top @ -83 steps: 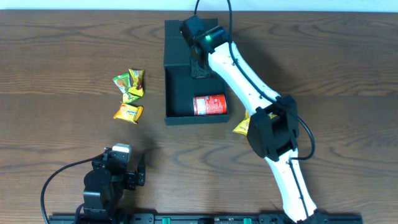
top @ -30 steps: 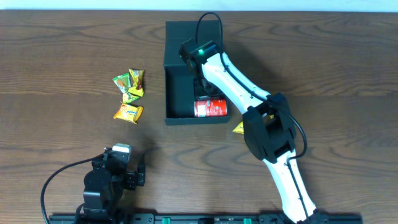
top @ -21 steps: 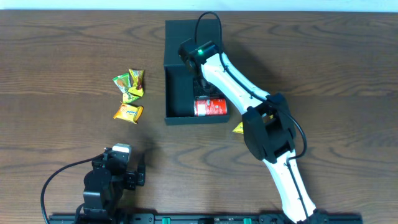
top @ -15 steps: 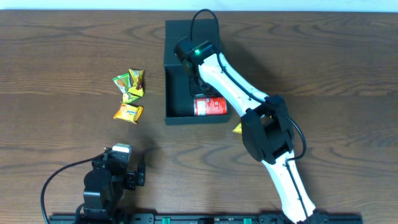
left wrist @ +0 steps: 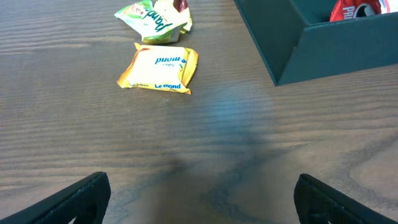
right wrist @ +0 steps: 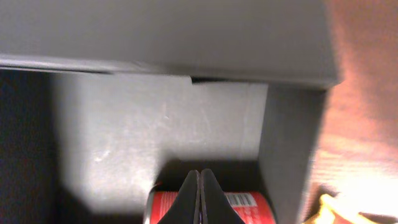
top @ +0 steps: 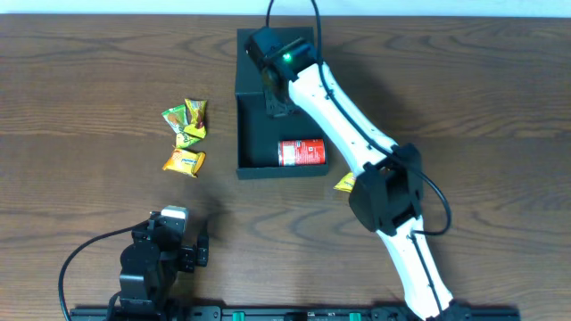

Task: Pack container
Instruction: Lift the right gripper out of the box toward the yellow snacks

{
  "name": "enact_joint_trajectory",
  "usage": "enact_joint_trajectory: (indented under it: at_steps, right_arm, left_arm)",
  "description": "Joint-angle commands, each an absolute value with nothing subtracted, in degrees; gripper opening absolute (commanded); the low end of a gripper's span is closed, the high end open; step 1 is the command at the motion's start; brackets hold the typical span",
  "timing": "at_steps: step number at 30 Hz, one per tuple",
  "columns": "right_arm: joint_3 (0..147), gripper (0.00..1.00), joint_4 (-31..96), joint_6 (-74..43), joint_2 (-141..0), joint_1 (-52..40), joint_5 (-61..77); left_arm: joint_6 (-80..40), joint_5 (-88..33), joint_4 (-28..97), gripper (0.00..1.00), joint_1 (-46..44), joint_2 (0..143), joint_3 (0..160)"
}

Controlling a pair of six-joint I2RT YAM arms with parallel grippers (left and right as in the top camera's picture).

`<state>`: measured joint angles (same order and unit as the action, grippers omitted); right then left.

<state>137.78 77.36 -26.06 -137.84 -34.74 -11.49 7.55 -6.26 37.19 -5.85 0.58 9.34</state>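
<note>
The container (top: 245,134) is a dark square box, open, with its flap lid (top: 268,45) lying flat at the far side. A red can (top: 301,153) lies inside at the near right. My right gripper (top: 277,102) hangs over the box's far part, shut and empty. In the right wrist view the closed fingers (right wrist: 199,186) sit above the can (right wrist: 249,208) and the box floor (right wrist: 155,130). My left gripper (top: 194,250) rests open near the front left. Its wrist view (left wrist: 202,199) shows the box corner (left wrist: 323,43).
Several snack packets lie left of the box: green ones (top: 186,120) and a yellow one (top: 183,160), also in the left wrist view (left wrist: 158,68). Another yellow packet (top: 345,184) lies right of the box's near corner, partly under my right arm.
My right gripper has moved away from the red can toward the box's far side by the lid. The can, the packets and the left arm have not moved.
</note>
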Motion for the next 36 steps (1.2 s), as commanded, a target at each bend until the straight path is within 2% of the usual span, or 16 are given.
enact_joint_trajectory:
  at_steps: [1, 5, 12, 15, 18, 23, 26, 27, 28, 29, 31, 32, 33, 35, 36]
  right_arm:
    - [142.0, 0.02, 78.7, -15.0, -128.7, -34.7, -10.9]
    - [142.1, 0.02, 81.3, -6.4, -119.4, -33.2, -12.0]
    - [137.0, 0.02, 83.2, -1.3, -104.4, -27.2, -11.5]
    - [126.7, 0.02, 78.3, 0.7, -95.8, -23.4, -9.3]
    - [106.4, 0.02, 67.7, 3.6, -84.3, -18.3, -3.9]
    - [84.4, 0.02, 56.4, 3.9, -77.0, -16.7, -1.0]
    - [76.8, 0.02, 53.3, 2.0, -77.3, -16.7, -1.0]
    - [75.1, 0.03, 52.5, 1.4, -77.5, -16.7, -1.0]
    - [73.3, 0.04, 51.4, 1.3, -77.9, -16.7, -1.0]
    - [72.2, 0.1, 50.2, 1.3, -78.1, -16.7, -1.0]
    - [71.4, 0.15, 49.3, 1.3, -78.3, -16.7, -1.1]
    - [71.4, 0.17, 49.1, 1.3, -78.5, -16.6, -1.3]
    - [71.4, 0.24, 48.8, 1.3, -78.6, -16.5, -1.3]
    - [71.4, 0.44, 48.6, 1.3, -78.6, -16.2, -1.3]
    - [71.4, 0.65, 48.5, 1.3, -78.6, -16.0, -1.2]
  left_arm:
    - [7.9, -7.0, 37.3, 0.95, -6.0, 0.2, 9.1]
    - [7.9, -7.0, 37.3, 0.95, -6.0, 0.2, 9.1]
    - [7.9, -7.0, 37.3, 0.95, -6.0, 0.2, 9.1]
    - [7.9, -7.0, 37.3, 0.95, -6.0, 0.2, 9.1]
    - [7.9, -7.0, 37.3, 0.96, -6.0, 0.2, 9.1]
    - [7.1, -7.6, 36.9, 0.95, -6.0, 0.2, 9.1]
    - [-4.0, -11.2, 36.2, 0.95, -6.0, 0.2, 9.2]
    - [-10.6, -11.4, 35.7, 0.95, -6.0, 0.2, 9.2]
    - [-22.2, -11.9, 34.8, 0.95, -6.0, 0.2, 9.2]
    - [-34.1, -13.3, 35.0, 0.96, -6.0, 0.2, 9.2]
    - [-46.7, -14.9, 35.3, 0.95, -6.0, 0.2, 9.2]
    - [-50.2, -14.8, 35.3, 0.96, -6.0, 0.2, 9.2]
    - [-51.9, -14.4, 35.3, 0.96, -6.0, 0.2, 9.2]
    - [-53.1, -14.0, 34.5, 0.95, -6.0, 0.2, 9.2]
    - [-54.5, -13.1, 33.9, 0.95, -6.0, 0.2, 9.2]
